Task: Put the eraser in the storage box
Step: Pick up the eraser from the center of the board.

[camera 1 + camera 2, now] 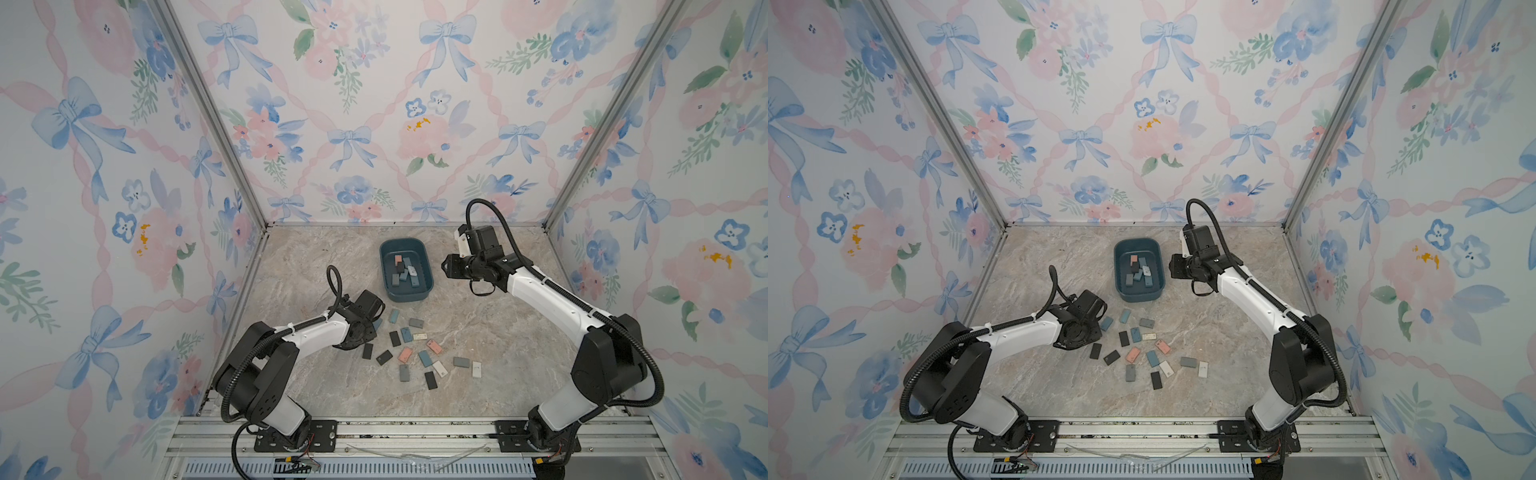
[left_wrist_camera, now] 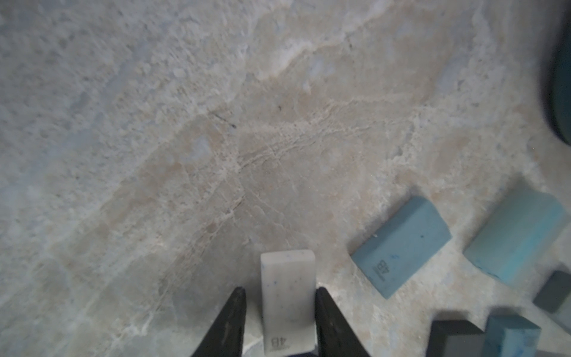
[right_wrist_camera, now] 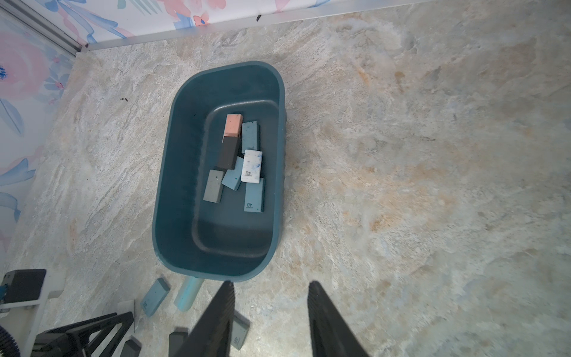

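A white eraser (image 2: 287, 296) marked 4B lies on the marble table between the fingers of my left gripper (image 2: 281, 290). One finger rests against its side; a thin strip of table shows beside the other finger. In both top views the left wrist (image 1: 357, 320) hangs low over the left end of the loose erasers and hides this one. The storage box (image 1: 386, 266), a dark teal tub, stands behind the pile and holds several erasers (image 3: 241, 160). My right gripper (image 3: 270, 284) hovers open and empty just right of the box (image 3: 173, 129).
Several loose erasers, blue (image 2: 401, 244), black, grey, pink (image 1: 405, 354) and white, are scattered on the table between the arms. Flowered walls (image 1: 374, 124) close in the back and both sides. Aluminium rails (image 1: 415, 432) run along the front edge.
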Robot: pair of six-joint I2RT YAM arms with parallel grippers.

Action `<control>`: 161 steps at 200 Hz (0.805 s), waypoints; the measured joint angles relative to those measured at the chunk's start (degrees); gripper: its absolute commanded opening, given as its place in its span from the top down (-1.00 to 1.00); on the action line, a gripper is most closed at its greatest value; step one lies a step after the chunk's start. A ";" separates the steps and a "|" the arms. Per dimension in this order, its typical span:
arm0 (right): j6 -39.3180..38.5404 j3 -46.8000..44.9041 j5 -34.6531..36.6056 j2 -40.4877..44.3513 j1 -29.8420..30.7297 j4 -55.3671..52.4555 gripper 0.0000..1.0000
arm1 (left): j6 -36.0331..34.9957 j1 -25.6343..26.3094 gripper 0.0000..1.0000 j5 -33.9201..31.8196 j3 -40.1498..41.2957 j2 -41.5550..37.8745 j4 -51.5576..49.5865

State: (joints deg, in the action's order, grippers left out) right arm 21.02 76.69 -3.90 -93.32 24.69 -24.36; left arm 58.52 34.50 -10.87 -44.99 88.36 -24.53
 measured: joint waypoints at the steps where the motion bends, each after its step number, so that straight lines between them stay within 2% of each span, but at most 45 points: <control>1: 0.00 0.00 0.00 0.00 0.00 0.00 0.16 | -0.02 0.00 0.31 0.02 0.00 0.00 0.02; 22: 0.00 0.00 -0.02 0.00 0.00 0.00 0.16 | -0.44 0.00 0.46 0.26 0.00 0.00 0.17; 37: 0.00 0.00 -0.17 0.00 0.00 0.00 0.16 | -0.83 0.00 0.47 0.31 0.00 0.11 0.17; 80: 0.00 0.00 -0.37 -0.02 0.00 -0.02 0.16 | -2.21 0.04 0.17 0.74 -0.96 1.05 0.22; 101: 0.00 0.00 -0.37 -0.02 0.00 -0.02 0.16 | -2.67 0.04 0.14 0.96 -1.49 1.46 0.20; 161: 0.00 0.00 -0.37 -0.07 0.00 -0.04 0.16 | -4.55 0.04 0.48 1.05 -1.86 2.03 0.11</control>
State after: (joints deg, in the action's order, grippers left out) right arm 21.02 76.69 -4.27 -93.38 24.69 -24.40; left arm 53.98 34.54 -9.82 -46.85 90.39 -24.43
